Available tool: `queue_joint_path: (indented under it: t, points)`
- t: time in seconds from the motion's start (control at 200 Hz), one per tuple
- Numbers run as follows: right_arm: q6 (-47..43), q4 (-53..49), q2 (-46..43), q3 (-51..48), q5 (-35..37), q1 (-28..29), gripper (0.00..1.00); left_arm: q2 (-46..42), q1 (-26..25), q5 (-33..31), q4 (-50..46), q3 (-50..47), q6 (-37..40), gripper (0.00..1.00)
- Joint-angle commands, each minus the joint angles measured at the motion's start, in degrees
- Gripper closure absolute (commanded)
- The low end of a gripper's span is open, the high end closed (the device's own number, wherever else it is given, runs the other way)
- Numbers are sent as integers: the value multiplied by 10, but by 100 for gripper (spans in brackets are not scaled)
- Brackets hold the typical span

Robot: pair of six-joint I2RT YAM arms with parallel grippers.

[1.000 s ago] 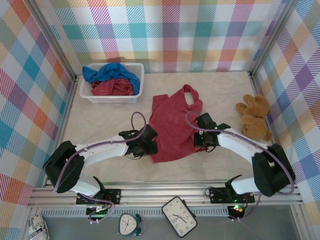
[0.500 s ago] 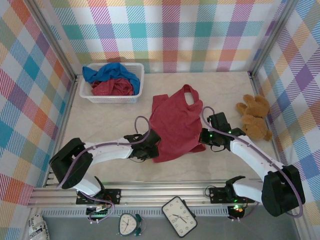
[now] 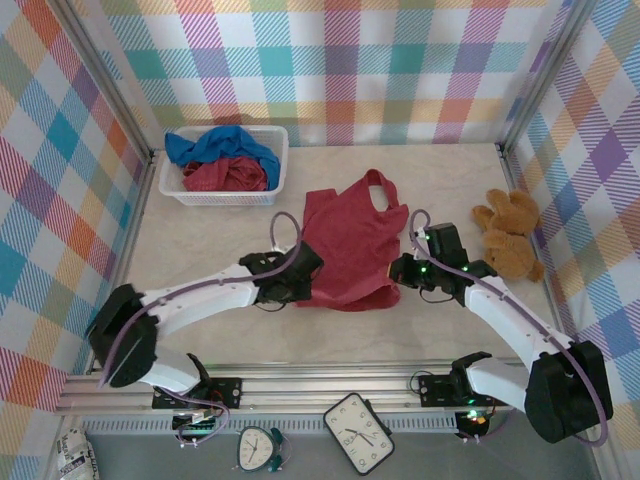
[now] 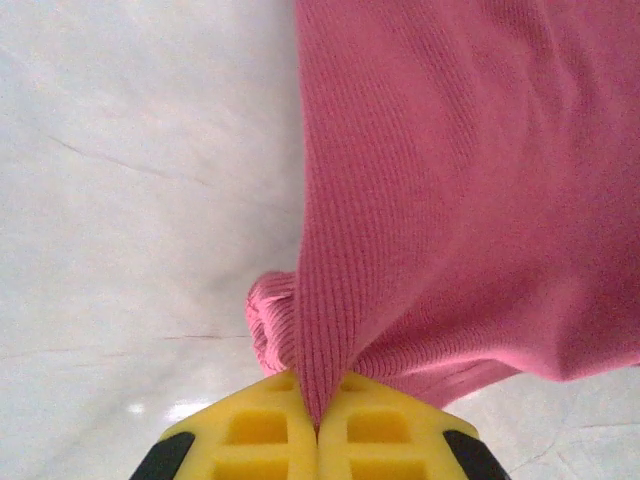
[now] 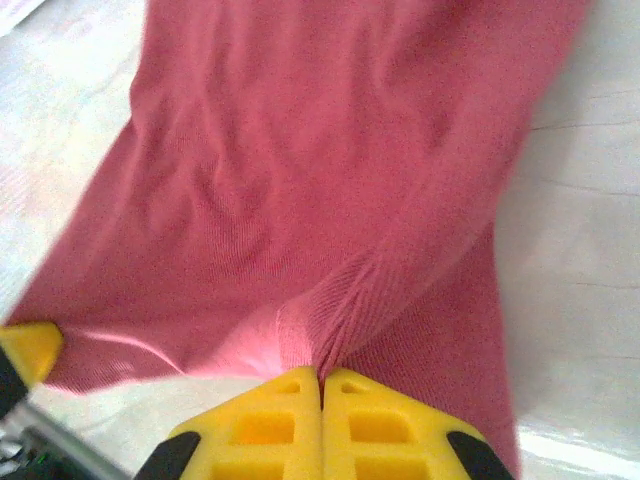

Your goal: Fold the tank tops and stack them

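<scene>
A dark red tank top [image 3: 350, 245] is laid out to the right of the white mesh basket [image 3: 222, 198]. Its near corner on the basket's side is pinched by the left gripper [image 4: 318, 420], and the corner farther from the basket by the right gripper [image 5: 322, 385]. The gripped edges are hidden between the yellow fingers. Inside the basket, a blue tank top [image 3: 215, 145] and a second dark red tank top [image 3: 228, 176] are crumpled together, their outlines hard to make out.

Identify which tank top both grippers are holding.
The dark red tank top spread on the table; the left gripper and right gripper each pinch its near edge. The other red top and the blue top lie bunched in the basket.
</scene>
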Motion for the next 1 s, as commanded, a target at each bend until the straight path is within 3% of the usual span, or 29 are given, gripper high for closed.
queue_joint_path:
  t: [0.0, 0.125, 0.29, 0.41, 0.63, 0.815, 0.995]
  points:
    - [6, 24, -3, 48, -55, 27, 100, -58, 33, -99, -146, 51, 71, 100]
    - [32, 12, -35, 50, -37, 25, 100, -44, 55, -71, -139, 108, 119, 100]
    - [82, -7, -70, -25, -3, -35, 100, 58, 49, 85, -52, 145, 142, 95]
    - [111, 19, -77, -87, 5, -67, 100, 150, 40, 128, -22, 168, 144, 91]
    - [143, 57, -71, -152, 51, -116, 100, 241, 34, 185, 23, 227, 146, 63]
    - [148, 60, -72, -175, 82, -140, 100, 189, 32, 179, 17, 207, 148, 43]
    - [165, 83, -66, -198, 79, -165, 100, 91, 57, 152, 4, 124, 157, 40]
